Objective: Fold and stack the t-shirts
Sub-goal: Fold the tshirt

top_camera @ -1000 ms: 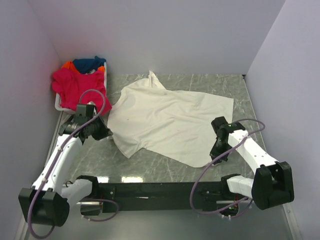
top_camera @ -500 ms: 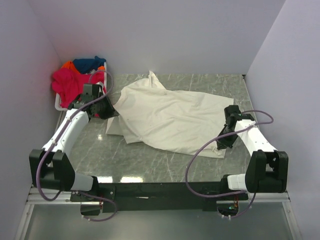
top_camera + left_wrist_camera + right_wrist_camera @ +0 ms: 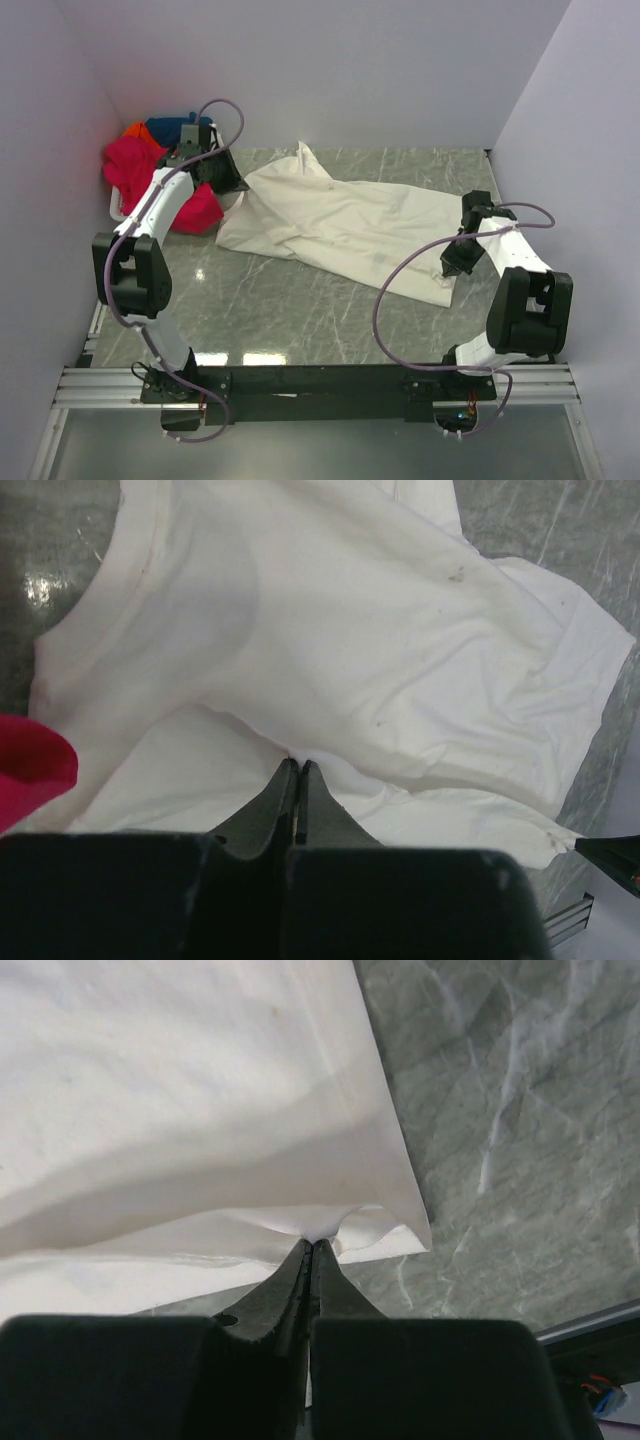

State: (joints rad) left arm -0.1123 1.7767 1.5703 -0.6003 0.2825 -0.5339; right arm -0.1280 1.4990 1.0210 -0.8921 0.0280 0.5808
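Note:
The large cream t-shirt (image 3: pixel 340 228) lies across the marble table, only a strip along its near edge folded back so far. My left gripper (image 3: pixel 228 185) is shut on the shirt's left edge; the left wrist view shows its jaws (image 3: pixel 298 765) pinching a cloth fold (image 3: pixel 330 650). My right gripper (image 3: pixel 455 262) is shut on the shirt's right edge; the right wrist view shows its jaws (image 3: pixel 312 1243) pinching cloth (image 3: pixel 190 1110) near a corner. The magenta shirt (image 3: pixel 140 175), dark blue shirt (image 3: pixel 170 128) and orange shirt (image 3: pixel 133 129) are heaped at the back left.
The white plastic basket (image 3: pixel 116 208) under the coloured heap stands against the left wall. Walls close in at left, back and right. Bare marble table (image 3: pixel 300 310) lies in front of the shirt. A magenta edge shows in the left wrist view (image 3: pixel 30 770).
Both grippers have carried the shirt's near edge away from the bases toward the back, folding it over. The left arm now reaches beside the basket; the right arm has swung farther right and back.

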